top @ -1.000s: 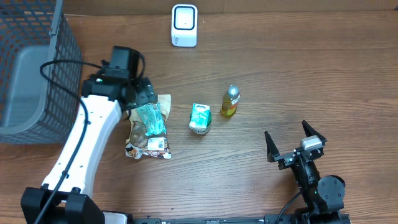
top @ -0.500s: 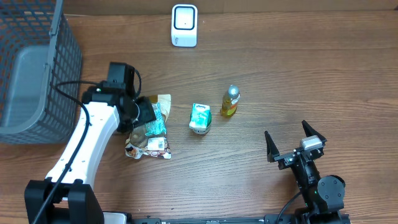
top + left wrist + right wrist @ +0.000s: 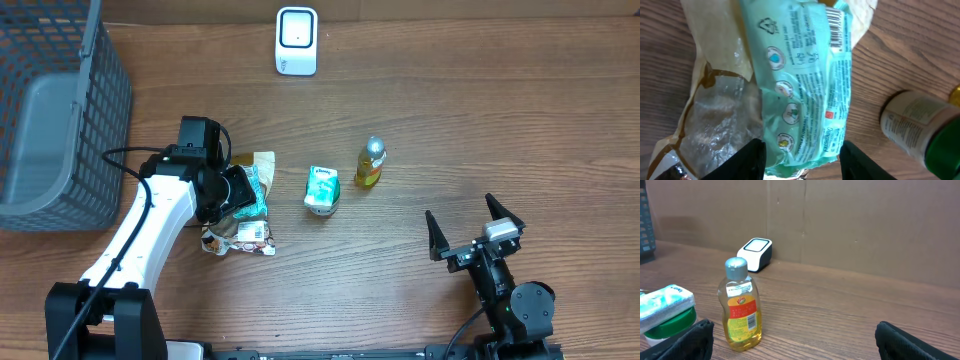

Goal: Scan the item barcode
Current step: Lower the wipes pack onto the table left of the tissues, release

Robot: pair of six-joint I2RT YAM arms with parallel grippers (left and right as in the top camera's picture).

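Starting at the far left, a grey mesh basket (image 3: 60, 60) sits on the worktop (image 3: 520, 110), well apart from everything else. Just right of it the left claw (image 3: 802, 155) is down over a teal packet (image 3: 805, 85), which lies flat on top of a crinkled clear-and-tan snack bag (image 3: 720, 115). In the wrist view its two fingers (image 3: 752, 160) stand either side of the packet's near end, right at its edges. Whether they already pinch it or merely flank it cannot be told. The packet looks like a light, soft film pouch that will buckle and may slide off the slick bag beneath. The better hold is probably across this narrow end, squeezing gently. That also keeps the fingers clear of the barcode (image 3: 836, 27), printed at the opposite end near one long edge. The white scanner (image 3: 297, 40) stands at the back edge, well beyond the packet, so the item has yet to reach it. A small green-capped container (image 3: 321, 190) stands near the packet's right side, with a yellow bottle (image 3: 369, 165) just past that. Either could be knocked during a lift. At the far right the right claw (image 3: 458, 206) rests spread wide, holding nothing and well away from the items.
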